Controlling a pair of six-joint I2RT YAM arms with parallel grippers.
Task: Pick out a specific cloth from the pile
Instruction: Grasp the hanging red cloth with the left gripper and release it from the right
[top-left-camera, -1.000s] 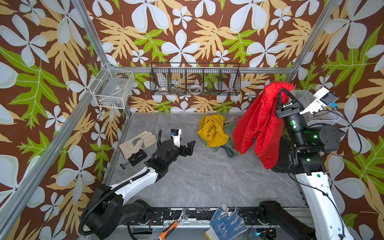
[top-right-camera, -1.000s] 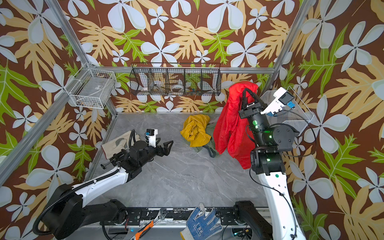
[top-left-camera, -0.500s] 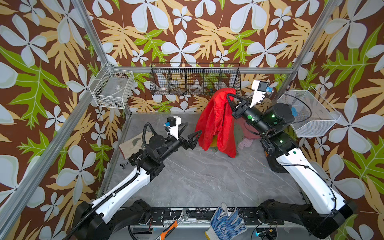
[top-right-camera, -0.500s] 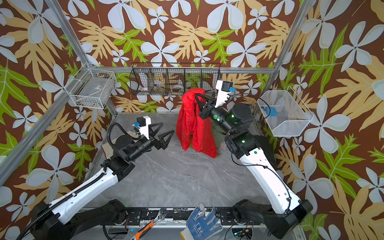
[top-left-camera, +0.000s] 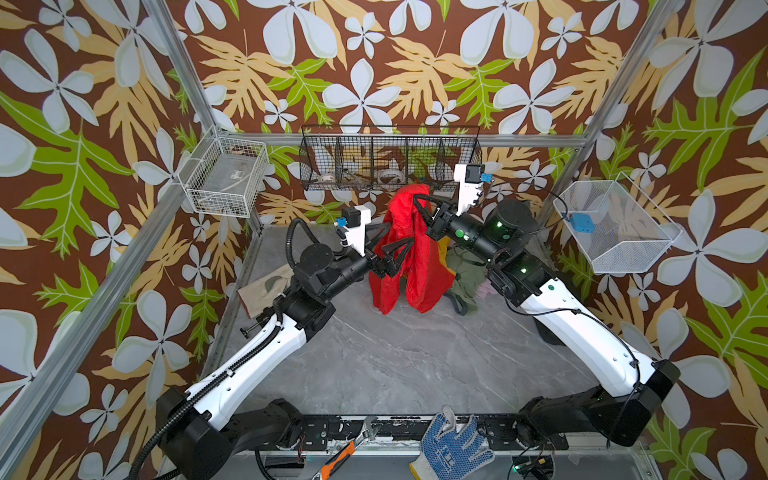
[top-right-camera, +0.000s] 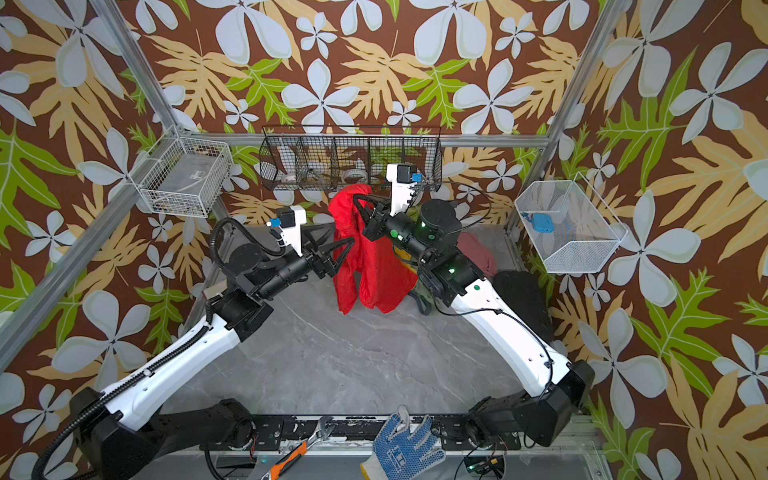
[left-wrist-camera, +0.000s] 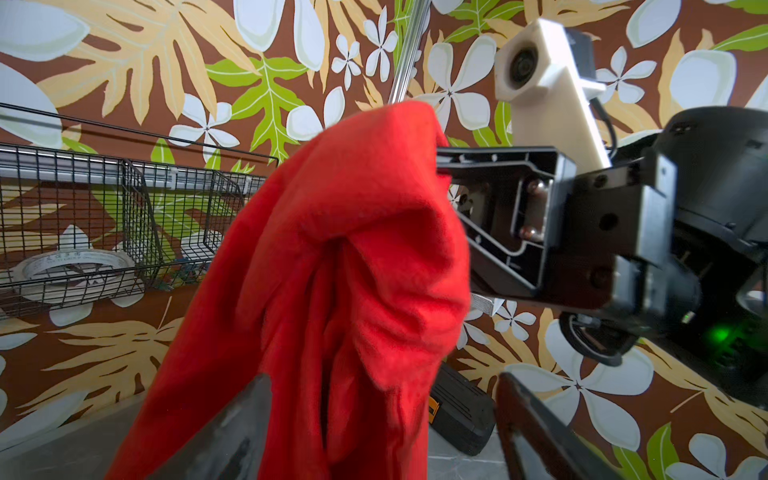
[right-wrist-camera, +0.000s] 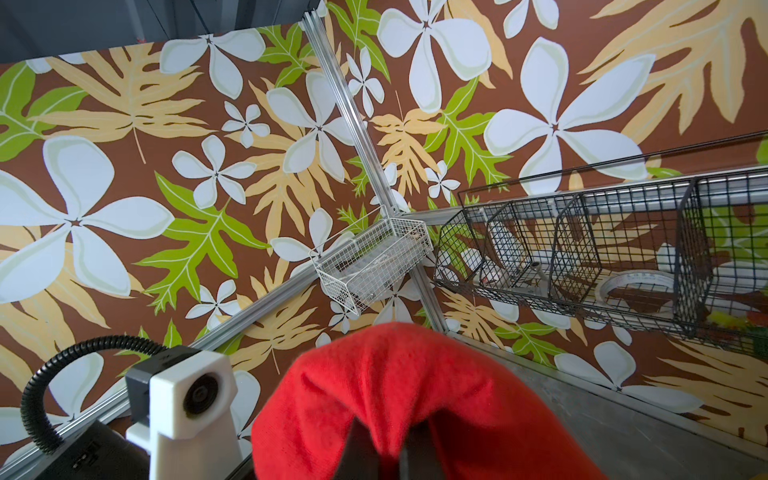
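Status: bright red thin cloth (top-left-camera: 409, 266) (top-right-camera: 374, 270) is held up in the air, out in front of the long black wire basket (top-left-camera: 390, 162) on the back wall. It's pinched near its top by the right gripper (top-left-camera: 419, 202) (top-right-camera: 360, 204), jaws shut tight on the fabric. In the right wrist view the two dark fingers (right-wrist-camera: 359, 451) are seen pressed together, with the cloth (right-wrist-camera: 395, 395) bunched over them.

The rest is draped down in long folds toward the grey marbled tabletop (top-left-camera: 395, 353). Whether the bottom hem is touching it can't be told.

The left gripper (top-left-camera: 398, 244) (top-right-camera: 340, 246) is pushed in from the side, about halfway down the cloth. Its jaws are spread wide with a fold hanging between them. In the left wrist view the fabric (left-wrist-camera: 332, 270) is seen hanging between the two fingers (left-wrist-camera: 232, 436), with open space beside it, so nothing is clamped there.

The pile of soft leftover cloths (top-left-camera: 467, 272) (top-right-camera: 478, 253), with olive green and dusty pink showing, is left on the tabletop just behind the red one, under the right arm.
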